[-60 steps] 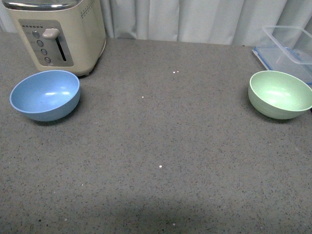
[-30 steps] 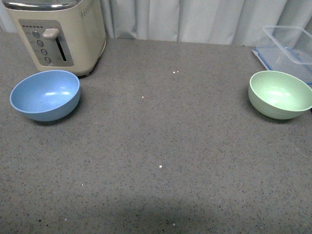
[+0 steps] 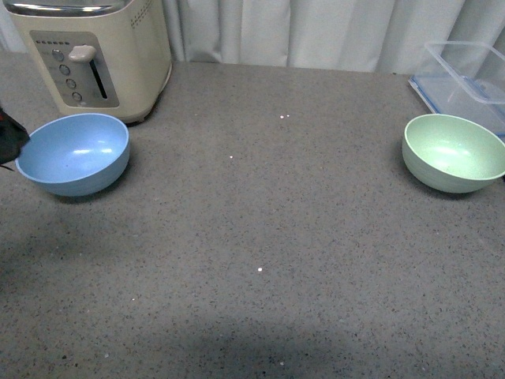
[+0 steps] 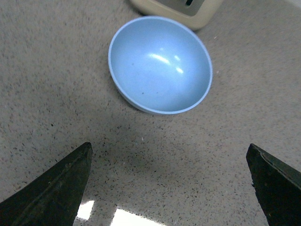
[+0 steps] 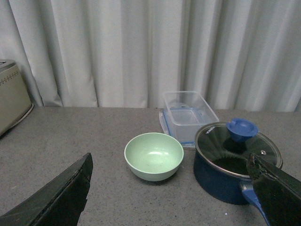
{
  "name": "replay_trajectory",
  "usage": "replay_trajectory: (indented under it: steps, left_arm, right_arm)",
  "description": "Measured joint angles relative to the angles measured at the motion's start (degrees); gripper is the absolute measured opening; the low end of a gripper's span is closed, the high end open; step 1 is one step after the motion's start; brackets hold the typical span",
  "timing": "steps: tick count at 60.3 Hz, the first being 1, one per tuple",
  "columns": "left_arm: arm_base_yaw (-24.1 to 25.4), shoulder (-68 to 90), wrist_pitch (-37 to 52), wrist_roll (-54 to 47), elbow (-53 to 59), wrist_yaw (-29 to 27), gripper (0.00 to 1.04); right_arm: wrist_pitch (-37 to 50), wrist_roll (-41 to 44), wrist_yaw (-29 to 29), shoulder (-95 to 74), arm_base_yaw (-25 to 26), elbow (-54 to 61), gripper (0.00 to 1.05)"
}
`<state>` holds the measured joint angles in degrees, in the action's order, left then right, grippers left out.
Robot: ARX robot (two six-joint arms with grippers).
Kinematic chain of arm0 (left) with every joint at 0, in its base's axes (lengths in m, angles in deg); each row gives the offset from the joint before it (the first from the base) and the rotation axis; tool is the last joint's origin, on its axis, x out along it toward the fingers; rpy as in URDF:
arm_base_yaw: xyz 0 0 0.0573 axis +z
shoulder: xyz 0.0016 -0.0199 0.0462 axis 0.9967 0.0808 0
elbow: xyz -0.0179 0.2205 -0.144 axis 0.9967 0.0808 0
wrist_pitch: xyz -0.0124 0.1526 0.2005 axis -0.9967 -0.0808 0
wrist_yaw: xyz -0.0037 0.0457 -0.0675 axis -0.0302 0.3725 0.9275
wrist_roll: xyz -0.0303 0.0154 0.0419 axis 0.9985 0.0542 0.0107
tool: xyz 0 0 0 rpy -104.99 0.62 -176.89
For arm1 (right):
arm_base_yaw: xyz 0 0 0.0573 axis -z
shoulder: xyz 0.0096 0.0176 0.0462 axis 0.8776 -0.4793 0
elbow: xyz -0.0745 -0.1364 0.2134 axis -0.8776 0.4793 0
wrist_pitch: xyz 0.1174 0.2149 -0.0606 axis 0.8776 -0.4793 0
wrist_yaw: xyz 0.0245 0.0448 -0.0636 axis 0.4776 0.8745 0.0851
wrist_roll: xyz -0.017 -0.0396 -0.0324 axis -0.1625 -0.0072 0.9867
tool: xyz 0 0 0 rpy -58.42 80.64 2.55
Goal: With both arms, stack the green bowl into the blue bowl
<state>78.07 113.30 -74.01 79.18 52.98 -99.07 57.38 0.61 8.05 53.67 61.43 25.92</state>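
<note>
Plainly, the stacking has not begun. On a grey speckled worktop (image 3: 260,221) the blue bowl (image 3: 72,152) sits upright and empty at the left of the front view, just in front of a cream toaster (image 3: 95,55). The green bowl (image 3: 453,151) sits upright and empty at the far right, well apart from the blue one and just in front of a clear plastic container (image 3: 469,75).

The left tool (image 4: 168,148) shows in the front view only as a dark sliver at the left edge, just beside the blue bowl. In its wrist view its two black fingers (image 4: 56,188) are spread wide with nothing between them, and the blue bowl lies ahead of them, untouched. The right tool (image 5: 169,159) is likewise spread wide and holds nothing. Its wrist view looks across the worktop at the green bowl, with the container behind the bowl, a dark blue pot (image 5: 235,165) with a glass lid beside it, and a pale curtain (image 5: 141,47) at the back. The right arm does not show in the front view.

Everything appears left to do: gripping the green bowl, carrying it across, and lowering it into the blue bowl, probably with the left tool handling the blue one.

The toaster's control panel carries a small line of print above its buttons, too small to read. No brand or label shows on the bowls, container or pot.
</note>
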Motion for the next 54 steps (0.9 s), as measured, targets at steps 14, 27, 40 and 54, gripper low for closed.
replay_trajectory:
  steps: [14, 27, 40, 54]
  left_arm:
    - [0.3, 11.4, 0.8, 3.6, -7.1, -0.2, 0.98]
    - [2.9, 19.5, -0.3, 6.4, -11.6, 1.2, 0.98]
    - [5.8, 25.0, -2.9, 9.2, -17.0, 0.7, 0.98]
    - [6.8, 31.3, -11.0, 15.0, -24.5, 0.8, 0.98]
  right_arm:
    - [0.0, 0.0, 0.0, 0.0, 0.0, 0.0, 0.96]
    - [0.0, 0.0, 0.0, 0.0, 0.0, 0.0, 0.96]
    - [0.0, 0.0, 0.0, 0.0, 0.0, 0.0, 0.96]
    - [0.0, 0.0, 0.0, 0.0, 0.0, 0.0, 0.96]
